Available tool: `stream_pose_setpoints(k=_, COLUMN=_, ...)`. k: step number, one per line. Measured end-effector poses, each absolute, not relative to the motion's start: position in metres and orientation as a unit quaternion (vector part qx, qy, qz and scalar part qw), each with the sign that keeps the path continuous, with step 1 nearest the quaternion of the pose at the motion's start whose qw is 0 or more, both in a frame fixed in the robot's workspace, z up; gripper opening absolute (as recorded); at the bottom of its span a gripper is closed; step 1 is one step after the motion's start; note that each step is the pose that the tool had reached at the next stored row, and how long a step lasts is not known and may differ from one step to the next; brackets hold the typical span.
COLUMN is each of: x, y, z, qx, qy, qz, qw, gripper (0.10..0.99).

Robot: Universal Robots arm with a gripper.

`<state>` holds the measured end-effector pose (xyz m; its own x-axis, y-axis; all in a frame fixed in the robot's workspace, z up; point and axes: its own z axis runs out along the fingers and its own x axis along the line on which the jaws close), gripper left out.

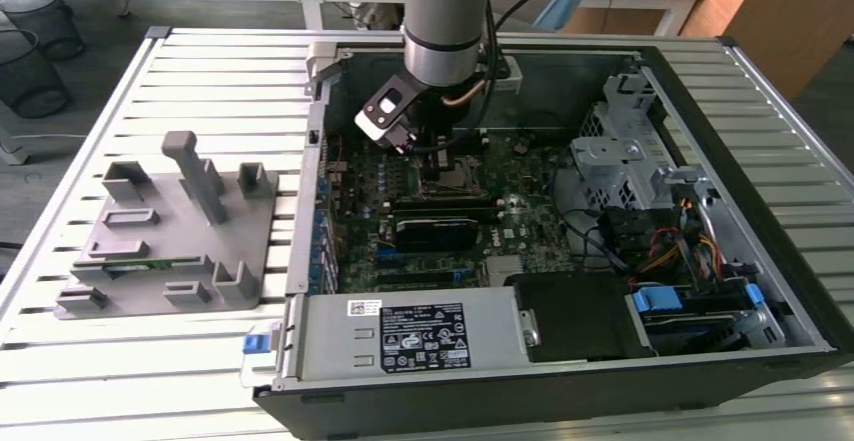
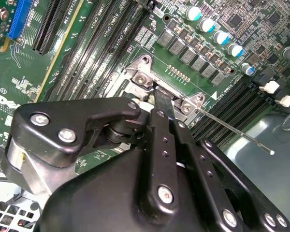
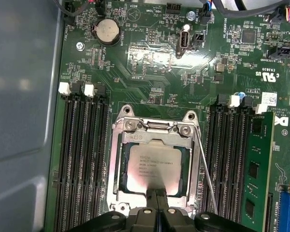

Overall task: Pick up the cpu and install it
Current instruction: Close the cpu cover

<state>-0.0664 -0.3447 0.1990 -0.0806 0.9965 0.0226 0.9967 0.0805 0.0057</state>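
Observation:
The cpu (image 3: 153, 166), a flat silver-grey square, lies level inside the metal socket frame (image 3: 117, 164) on the green motherboard. My gripper (image 3: 157, 194) is shut, its two black fingers pressed together with no gap. Their tips rest at the edge of the cpu nearest the gripper body; I cannot tell whether they press on it. In the second wrist view one black finger (image 2: 162, 104) reaches down to the socket frame (image 2: 144, 72) and the gripper body covers the cpu. In the exterior view the gripper (image 1: 416, 151) hangs low over the socket (image 1: 447, 176) inside the open computer case.
A thin socket lever (image 3: 206, 169) stands beside the frame. Black memory slots (image 3: 82, 154) flank the socket, with a green memory module (image 3: 256, 169) at one side. A grey holder block (image 1: 160, 231) sits on the slatted table at the exterior view's left. A black heatsink (image 1: 434, 226) and cables (image 1: 654, 241) lie inside the case.

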Motion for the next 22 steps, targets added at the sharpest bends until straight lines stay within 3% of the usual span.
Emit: stream_pose_setpoints(k=22, x=-0.0597, y=-0.3447, z=0.2039, qx=-0.678, qy=-0.735, qz=-0.012, qw=0.009, gripper=0.106)
